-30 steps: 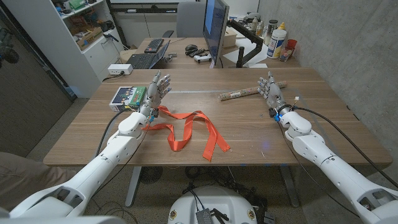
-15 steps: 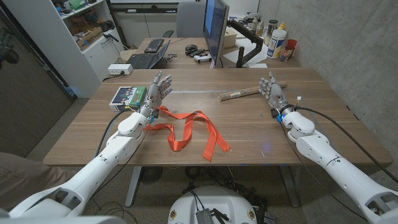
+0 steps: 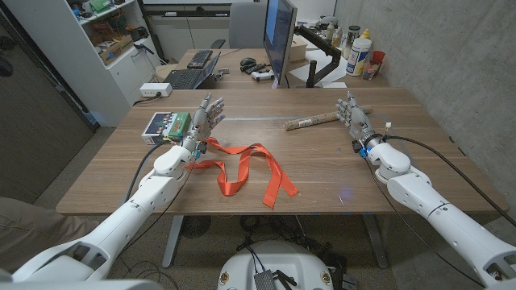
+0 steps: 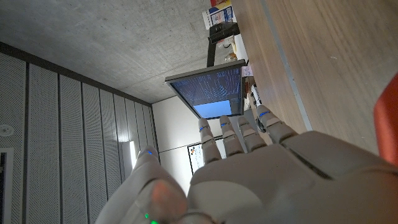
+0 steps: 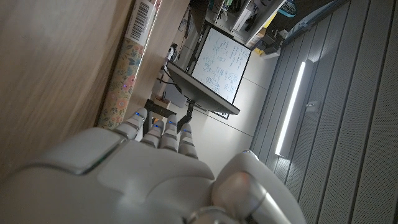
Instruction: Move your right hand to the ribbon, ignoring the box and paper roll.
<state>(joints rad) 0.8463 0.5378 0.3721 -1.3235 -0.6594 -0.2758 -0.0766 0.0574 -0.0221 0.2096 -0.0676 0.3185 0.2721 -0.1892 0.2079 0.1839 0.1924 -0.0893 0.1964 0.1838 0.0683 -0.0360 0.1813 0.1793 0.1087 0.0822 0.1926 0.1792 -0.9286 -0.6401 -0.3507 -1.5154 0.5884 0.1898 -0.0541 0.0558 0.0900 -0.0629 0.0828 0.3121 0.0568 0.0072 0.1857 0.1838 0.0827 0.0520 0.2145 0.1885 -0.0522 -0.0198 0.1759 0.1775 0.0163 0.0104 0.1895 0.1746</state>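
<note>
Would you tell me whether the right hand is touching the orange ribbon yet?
No, in the head view the right hand stands beside the paper roll, well apart from the ribbon.

Premises: an office or lab workroom. A wooden table (image 3: 322, 161) stands in front of a desk carrying a monitor (image 3: 280, 36) on an arm mount, a keyboard (image 3: 184, 78) and bottles (image 3: 359, 52). White shelving (image 3: 105, 32) holds boxes. Walls are bare concrete (image 3: 451, 48), with grey slatted panels (image 5: 348, 124) visible in the right wrist view.
</note>
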